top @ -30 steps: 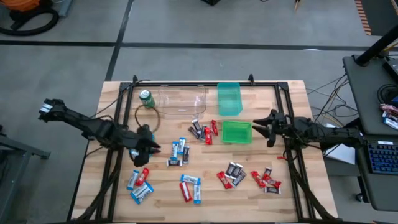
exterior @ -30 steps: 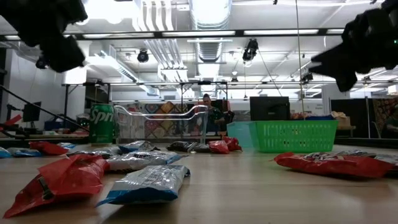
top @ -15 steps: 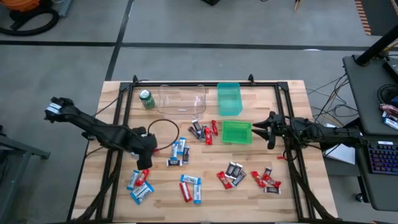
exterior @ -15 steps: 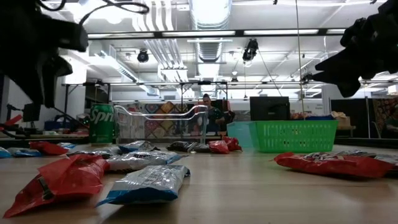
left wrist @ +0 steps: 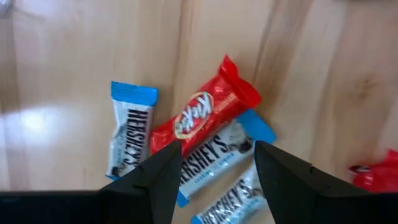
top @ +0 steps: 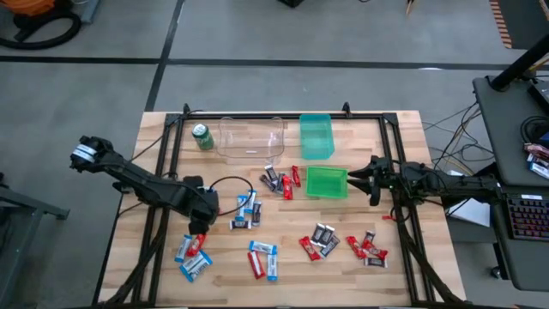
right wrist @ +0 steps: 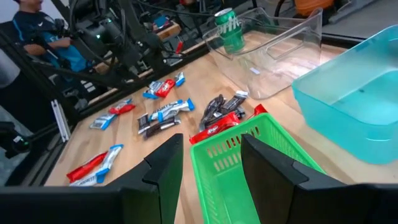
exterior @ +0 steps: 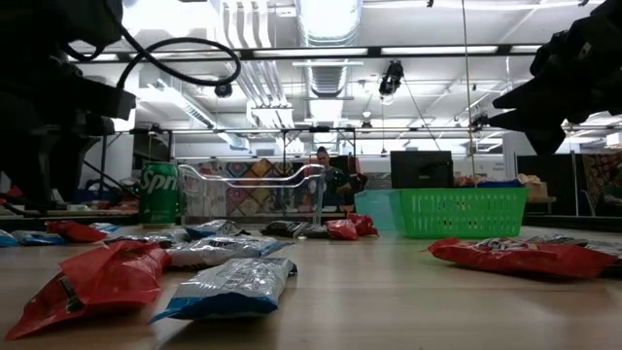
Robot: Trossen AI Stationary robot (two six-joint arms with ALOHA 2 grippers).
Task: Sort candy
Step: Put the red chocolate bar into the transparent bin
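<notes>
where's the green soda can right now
In the high view the green soda can stands at the table's far left, just left of the clear bin.

Bright ceiling strip lights [exterior: 321,51] flood the low view, silhouetting both arms. Glare whitens the wooden surface [left wrist: 37,118] in the left wrist view.

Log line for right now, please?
phase: reaching | left gripper: jaws open above red candy bar | right gripper: jaws open over green basket | bins: no candy visible
</notes>
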